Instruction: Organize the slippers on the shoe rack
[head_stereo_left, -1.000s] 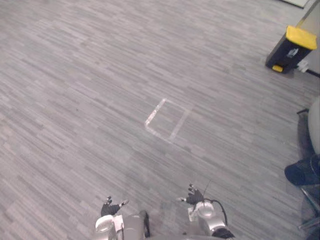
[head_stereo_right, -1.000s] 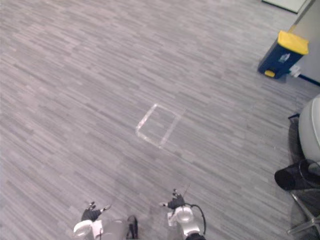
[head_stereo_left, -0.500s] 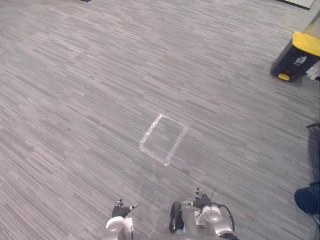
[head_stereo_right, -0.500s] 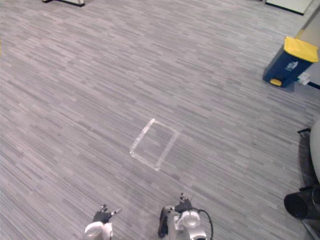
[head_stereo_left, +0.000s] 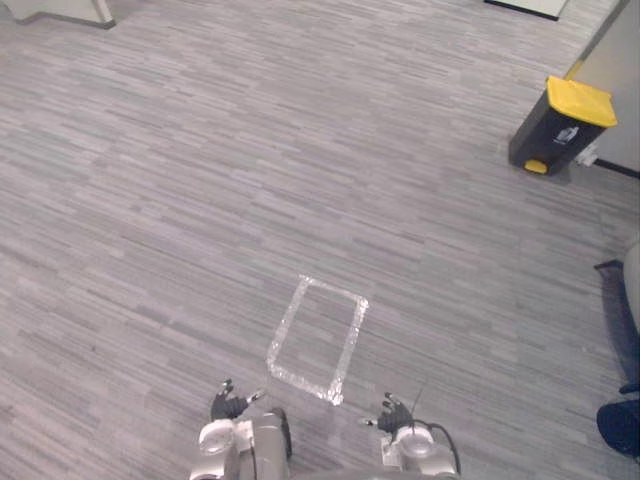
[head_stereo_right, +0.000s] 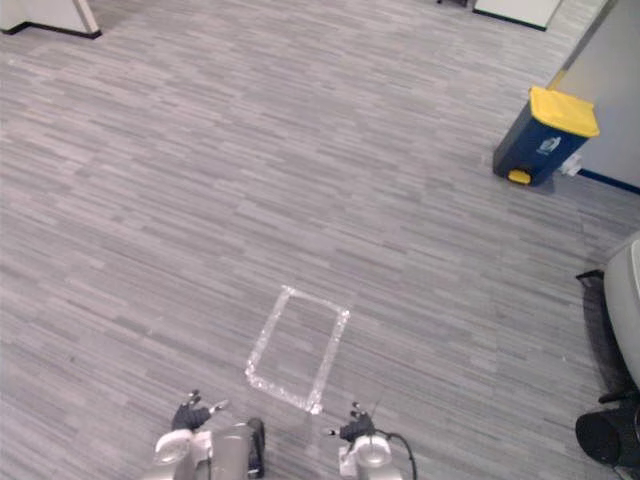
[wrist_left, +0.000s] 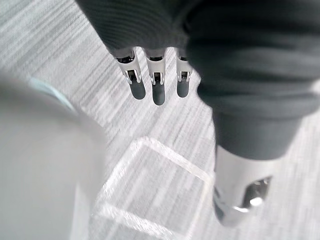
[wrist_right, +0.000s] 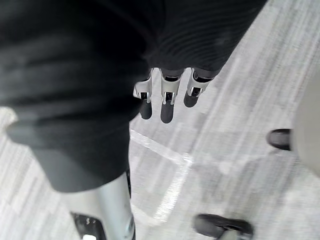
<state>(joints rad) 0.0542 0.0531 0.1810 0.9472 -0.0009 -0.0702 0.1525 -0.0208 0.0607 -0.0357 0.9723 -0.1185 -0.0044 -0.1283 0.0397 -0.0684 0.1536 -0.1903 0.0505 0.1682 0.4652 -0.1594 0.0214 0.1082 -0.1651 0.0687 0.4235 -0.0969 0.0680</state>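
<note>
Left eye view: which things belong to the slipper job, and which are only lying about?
For the job: left hand, right hand, both open and empty.
Lying about: tape rectangle on the floor; bin with yellow lid by the wall.

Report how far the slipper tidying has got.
Done: nothing visible yet. In hand: nothing; the left hand and right hand hang open and empty over the grey floor, just short of a taped rectangle. A yellow-lidded bin stands far off to the right. Left: the whole job, finding the slippers and setting them on the rack.
</note>
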